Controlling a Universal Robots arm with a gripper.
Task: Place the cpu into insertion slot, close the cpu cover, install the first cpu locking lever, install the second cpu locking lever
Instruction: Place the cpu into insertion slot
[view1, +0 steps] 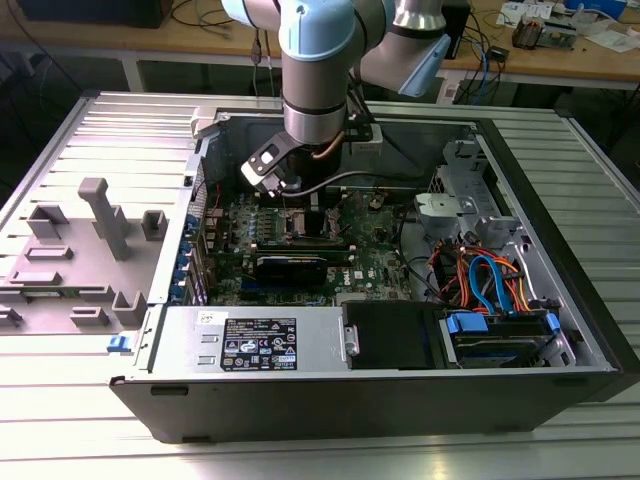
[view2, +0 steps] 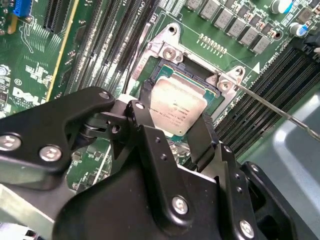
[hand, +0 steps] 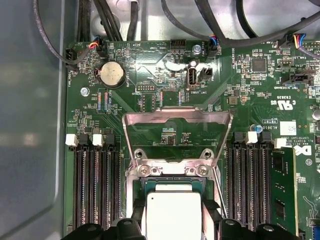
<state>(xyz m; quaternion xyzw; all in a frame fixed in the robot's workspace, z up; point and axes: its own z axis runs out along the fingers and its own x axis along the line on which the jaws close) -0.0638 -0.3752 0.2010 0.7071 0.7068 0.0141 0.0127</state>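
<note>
Directly over the insertion slot (view2: 195, 79), my gripper (view2: 176, 109) is closed on the cpu (view2: 174, 97), with one black finger against each of two opposite edges of its dull silver top. The cpu lies within the slot's black rim. I cannot tell whether it is fully seated.

Hinged at one edge of the insertion slot, the cpu cover (hand: 177, 116) stands swung open, and green board shows through its square cutout. A thin metal locking lever (view2: 280, 111) angles away from a corner of the slot, crossing over neighbouring memory slots (hand: 97, 185), which flank the insertion slot on two sides. A round coin battery (hand: 112, 75) lies beyond the raised cover, and black cables (hand: 220, 25) loop further off.

All of this sits on a green motherboard (hand: 145, 60) inside an open computer case (view1: 400, 410). In the exterior view the case also holds a long black card (view1: 290, 265) near the slot and a labelled power supply box (view1: 255, 340) along the case's near wall. A drive bay with blue and orange cables (view1: 485, 285) sits well off toward the exterior view's right of the slot.

The case lies on a ribbed metal table (view1: 80, 420). Grey plastic fixtures (view1: 100, 215) stand on it well apart from the slot, toward the exterior view's left. Behind the case, a wooden table (view1: 600, 60) carries loose cables and small items.
</note>
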